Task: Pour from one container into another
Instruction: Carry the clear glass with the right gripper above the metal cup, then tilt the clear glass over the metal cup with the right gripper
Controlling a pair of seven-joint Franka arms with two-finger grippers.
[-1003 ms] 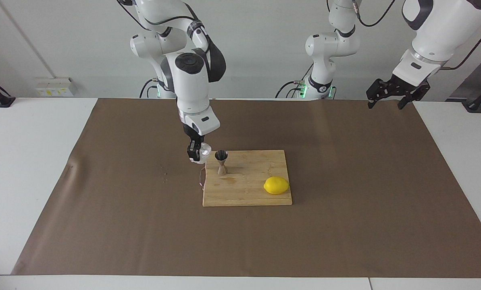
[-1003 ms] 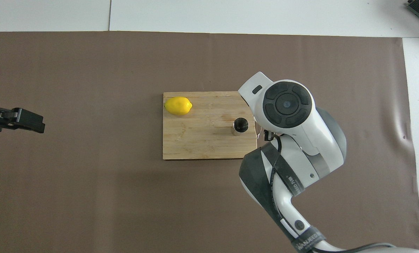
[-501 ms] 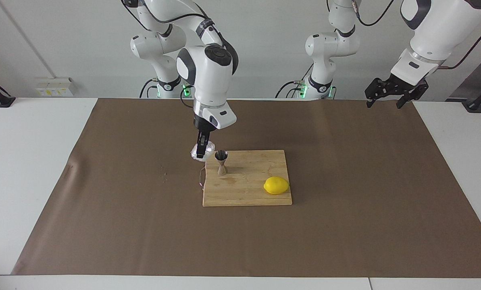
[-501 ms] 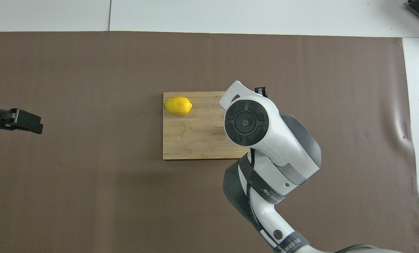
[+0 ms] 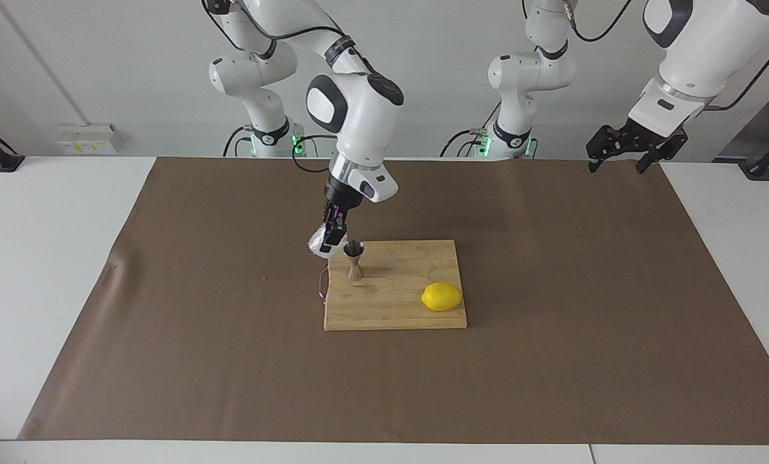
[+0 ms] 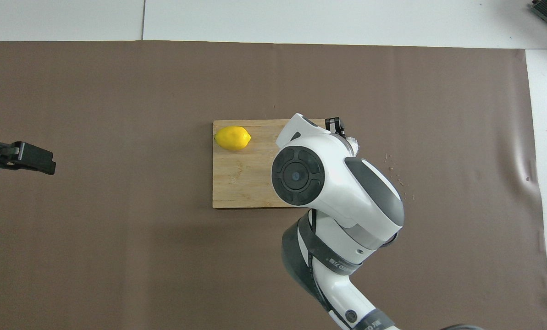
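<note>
Clear faceted glass cup (image 5: 323, 245) hangs tilted in the right gripper (image 5: 330, 237), whose fingers are clamped on it, its mouth leaning toward and just beside the open top of the steel jigger (image 5: 354, 259). A second ago the cup sat nearly level beside the jigger; since then the wrist has rolled while the gripper has barely shifted, so the pour looks under way, though no stream can be made out. The jigger stands upright on the bamboo cutting board (image 5: 397, 303), near the corner toward the right arm's end. A lemon (image 5: 441, 296) lies on the same board, well apart from it. Brown paper (image 5: 165, 335) covers the tabletop. The left gripper (image 5: 626, 154) waits with fingers spread, holding nothing.
</note>
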